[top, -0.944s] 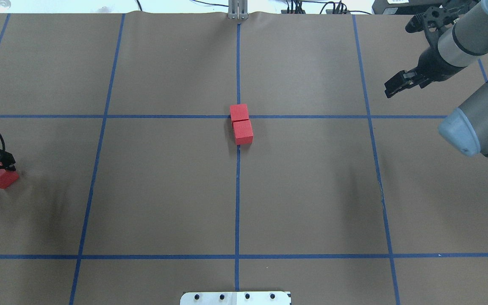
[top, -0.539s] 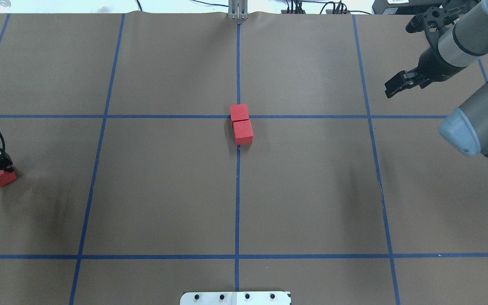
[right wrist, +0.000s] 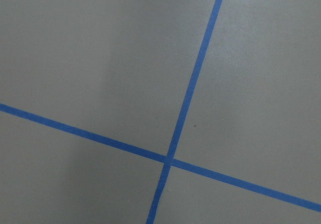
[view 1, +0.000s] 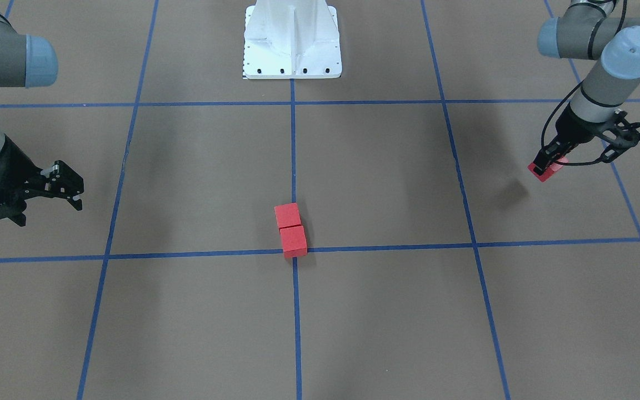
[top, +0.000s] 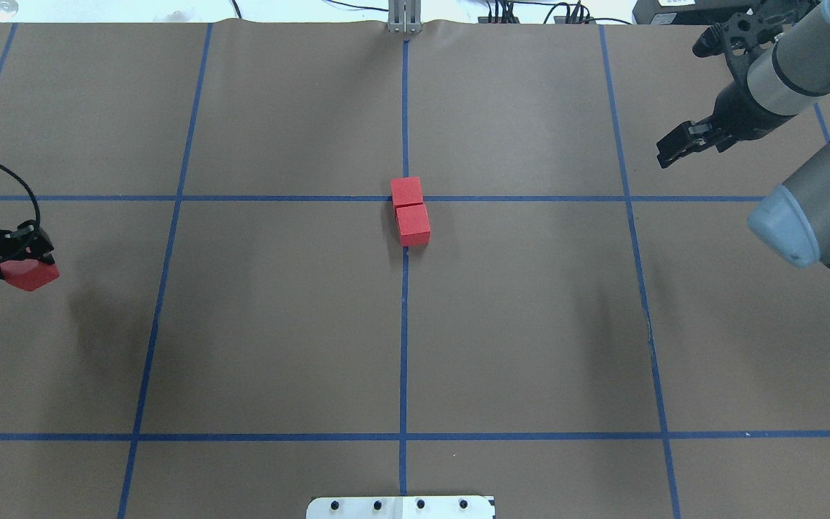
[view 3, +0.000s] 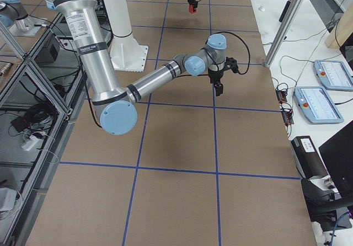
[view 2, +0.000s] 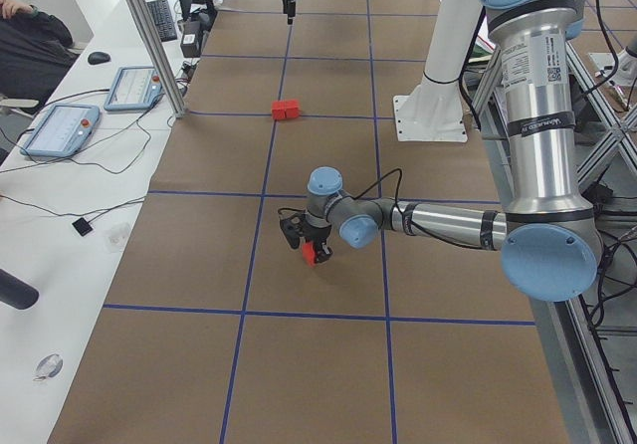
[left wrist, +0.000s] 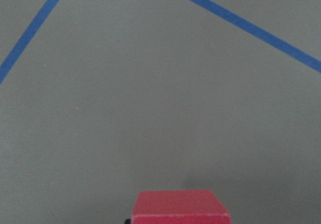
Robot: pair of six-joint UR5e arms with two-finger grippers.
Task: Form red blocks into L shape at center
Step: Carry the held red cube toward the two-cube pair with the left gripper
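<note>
One red block (top: 30, 276) pinched in the left gripper (top: 21, 268), well apart from two touching red blocks (top: 412, 222) at the center (top: 427, 198)

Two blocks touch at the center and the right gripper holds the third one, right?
Not quite. The left gripper holds the third block, as the overhead view shows. The right gripper is open and empty. The rest is right.

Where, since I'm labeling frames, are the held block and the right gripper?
held block (top: 28, 275): overhead view, on its red top face.
right gripper (view 1: 79, 193): front-facing view, midway between its open fingertips.
</note>
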